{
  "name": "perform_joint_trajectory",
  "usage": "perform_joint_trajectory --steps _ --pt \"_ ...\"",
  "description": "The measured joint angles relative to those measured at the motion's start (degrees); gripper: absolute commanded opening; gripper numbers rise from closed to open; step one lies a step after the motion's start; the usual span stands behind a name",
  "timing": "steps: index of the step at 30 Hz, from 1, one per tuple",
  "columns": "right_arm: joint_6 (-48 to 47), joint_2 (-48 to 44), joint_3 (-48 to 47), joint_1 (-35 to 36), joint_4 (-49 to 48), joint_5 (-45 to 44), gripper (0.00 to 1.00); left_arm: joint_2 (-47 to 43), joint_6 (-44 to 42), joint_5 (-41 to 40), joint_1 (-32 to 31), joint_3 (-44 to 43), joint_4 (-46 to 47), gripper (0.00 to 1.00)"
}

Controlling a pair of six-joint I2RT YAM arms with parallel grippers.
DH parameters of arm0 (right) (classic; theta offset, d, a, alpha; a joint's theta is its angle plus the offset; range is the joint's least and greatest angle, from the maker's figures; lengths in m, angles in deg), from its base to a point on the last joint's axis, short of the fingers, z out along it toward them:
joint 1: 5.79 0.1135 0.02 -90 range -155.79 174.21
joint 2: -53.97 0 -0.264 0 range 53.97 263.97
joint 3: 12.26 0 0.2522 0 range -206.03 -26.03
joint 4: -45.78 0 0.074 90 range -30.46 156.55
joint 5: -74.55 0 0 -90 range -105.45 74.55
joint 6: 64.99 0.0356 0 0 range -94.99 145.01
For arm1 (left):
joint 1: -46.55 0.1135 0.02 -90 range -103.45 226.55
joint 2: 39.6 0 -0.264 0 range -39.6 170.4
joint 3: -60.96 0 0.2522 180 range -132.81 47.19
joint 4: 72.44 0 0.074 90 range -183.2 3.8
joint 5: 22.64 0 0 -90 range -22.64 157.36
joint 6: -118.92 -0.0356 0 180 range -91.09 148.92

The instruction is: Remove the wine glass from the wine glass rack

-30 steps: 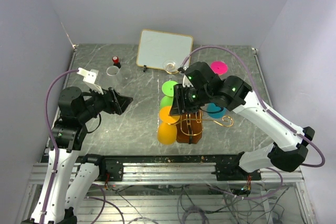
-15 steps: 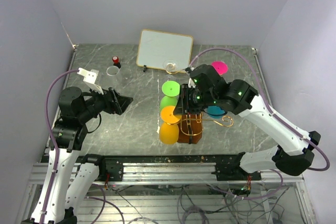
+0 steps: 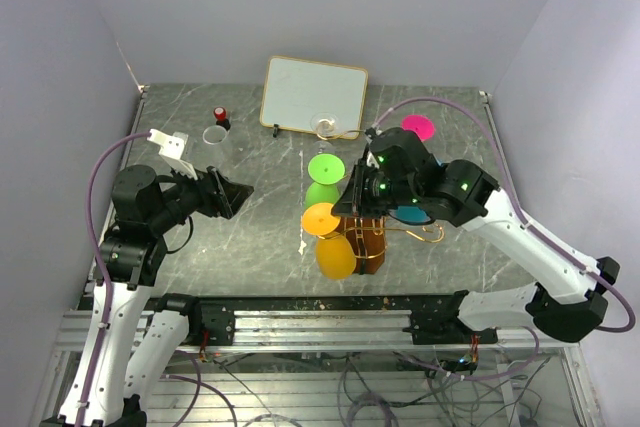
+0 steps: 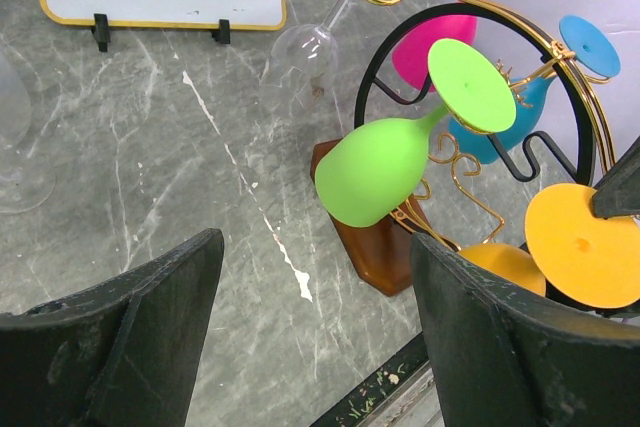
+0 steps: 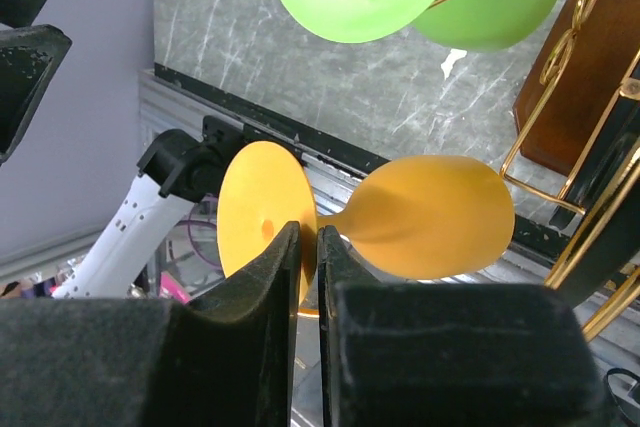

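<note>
The wine glass rack (image 3: 364,243) is a brown wooden stand with gold wire arms (image 5: 556,55), at the table's near middle. Several coloured glasses hang on it. My right gripper (image 3: 344,209) is shut on the round foot (image 5: 258,219) of the orange wine glass (image 3: 336,258), pinching the foot's edge beside the stem. The glass is upside down, its bowl (image 5: 432,217) pointing down. Whether its stem still rests on a wire arm I cannot tell. My left gripper (image 4: 318,243) hangs open over bare table left of the rack, holding nothing.
A green glass (image 4: 376,169), a pink glass (image 4: 440,43), a blue glass (image 4: 590,43) and a clear glass (image 4: 312,47) hang on the rack. A white framed board (image 3: 314,95) stands behind. A small clear cup (image 3: 214,135) and a red-capped item (image 3: 220,115) sit far left.
My right gripper has closed onto the orange glass's foot. The arm shifted right, and the glass's bowl swung right, in front of the rack. The left arm stayed still.
</note>
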Motion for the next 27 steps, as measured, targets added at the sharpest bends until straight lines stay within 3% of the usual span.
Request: perform_joint_trajectory --steps 13,27 --pt "7.4 -6.4 6.5 0.0 -4.4 -1.8 0.0 0.2 0.0 0.0 0.0 0.0 0.0 0.85" --pt "8.0 -9.2 9.0 0.0 -11.5 1.8 0.0 0.4 0.0 0.2 0.0 0.0 0.0 0.85"
